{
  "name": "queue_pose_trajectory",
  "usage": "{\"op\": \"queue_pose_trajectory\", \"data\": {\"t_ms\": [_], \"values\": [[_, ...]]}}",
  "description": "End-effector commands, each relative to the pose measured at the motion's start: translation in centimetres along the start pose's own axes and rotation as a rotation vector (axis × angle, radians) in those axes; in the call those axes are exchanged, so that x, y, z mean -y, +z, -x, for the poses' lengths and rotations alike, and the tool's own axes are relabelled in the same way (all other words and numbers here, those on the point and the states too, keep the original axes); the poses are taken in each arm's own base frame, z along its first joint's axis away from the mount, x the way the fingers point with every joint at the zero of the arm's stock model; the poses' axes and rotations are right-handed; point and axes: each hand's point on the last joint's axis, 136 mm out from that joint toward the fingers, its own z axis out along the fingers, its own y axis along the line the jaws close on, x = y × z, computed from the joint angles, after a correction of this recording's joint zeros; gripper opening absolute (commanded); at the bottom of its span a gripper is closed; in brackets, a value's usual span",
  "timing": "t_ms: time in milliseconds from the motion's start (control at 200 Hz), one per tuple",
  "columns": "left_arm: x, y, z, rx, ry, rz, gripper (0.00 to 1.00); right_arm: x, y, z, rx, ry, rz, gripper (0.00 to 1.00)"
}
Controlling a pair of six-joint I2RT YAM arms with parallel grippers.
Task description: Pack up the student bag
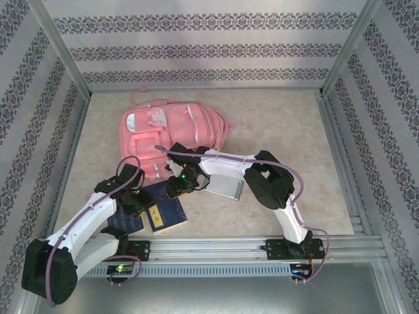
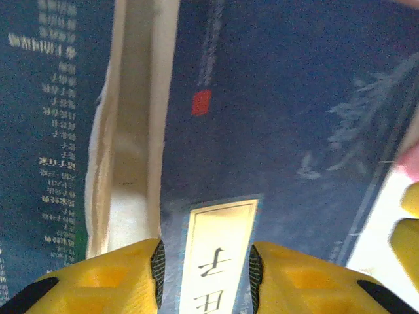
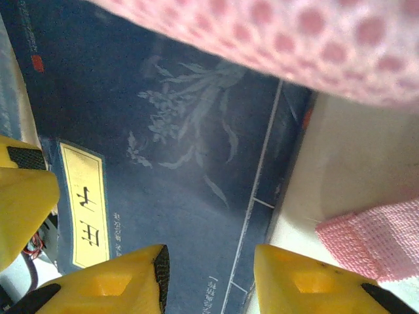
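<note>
The student bag [image 1: 171, 131], a large pink backpack, lies flat at the back left of the table. In the right wrist view its pink mesh [image 3: 294, 39] hangs across the top and a pink strap [image 3: 373, 243] lies at the lower right. A dark blue book [image 1: 167, 210] with a yellow title label [image 2: 216, 261] lies flat just in front of the bag. My left gripper [image 2: 204, 275] is open directly over that label. My right gripper [image 3: 211, 281] is open over the same book [image 3: 196, 131], straddling its edge near the strap. Neither holds anything.
A second blue book [image 2: 46, 131] lies left of the first, with a narrow strip of table between them. A flat silver-grey case [image 1: 226, 187] rests under the right arm. The two grippers [image 1: 160, 195] are close together; the metal frame rail [image 1: 262, 245] runs along the near edge.
</note>
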Motion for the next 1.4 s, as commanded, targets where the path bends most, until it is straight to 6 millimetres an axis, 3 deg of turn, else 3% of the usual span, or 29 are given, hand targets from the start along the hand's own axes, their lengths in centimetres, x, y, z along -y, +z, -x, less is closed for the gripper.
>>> {"op": "queue_pose_trajectory", "data": {"t_ms": [0, 165, 380, 530, 754, 904, 1189, 1394], "values": [[-0.4, 1.2, -0.1, 0.0, -0.029, -0.003, 0.39, 0.6, 0.3, -0.2, -0.025, 0.03, -0.012, 0.41], [-0.7, 1.9, -0.3, -0.008, -0.035, -0.01, 0.37, 0.9, 0.9, -0.9, -0.055, 0.043, 0.006, 0.41], [-0.4, 2.6, -0.4, -0.023, -0.034, -0.029, 0.34, -0.9, 2.2, -1.8, -0.137, 0.056, 0.129, 0.43], [0.0, 2.8, -0.3, -0.028, -0.029, -0.045, 0.32, -2.3, 1.4, -1.7, -0.141, 0.023, 0.175, 0.44], [-0.4, 3.0, -0.4, -0.031, -0.024, -0.029, 0.32, 1.0, -1.4, -0.3, -0.018, 0.032, 0.041, 0.44], [-0.5, 3.2, -0.5, -0.034, -0.025, -0.026, 0.32, 1.9, -1.9, -0.2, 0.007, 0.042, 0.021, 0.43], [-0.5, 3.2, -0.6, -0.043, -0.02, -0.026, 0.32, 2.7, 0.0, -1.1, -0.037, 0.062, 0.022, 0.43], [0.0, 3.3, -0.7, -0.054, -0.016, -0.048, 0.32, 1.6, 1.7, -1.9, -0.078, 0.044, 0.052, 0.43]]}}
